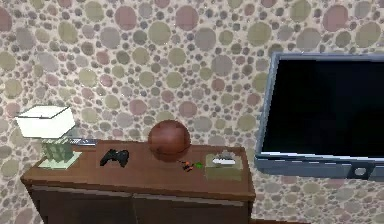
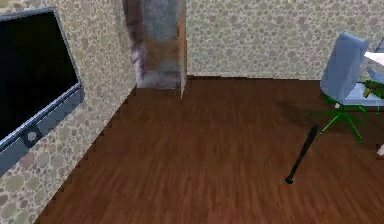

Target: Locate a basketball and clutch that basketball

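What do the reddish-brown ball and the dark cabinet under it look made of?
Reddish-brown round ball: looks like rubber or leather with a matte finish; the surface is dull with only a soft highlight, so I can't tell which. Dark brown cabinet: looks like stained wood, smooth with a slight sheen; the top and front share an even warm brown tone.

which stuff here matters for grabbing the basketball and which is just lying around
For the job:
basketball, on the sideboard

Just lying about:
lamp
controller
tissue box
TV
bat
chair
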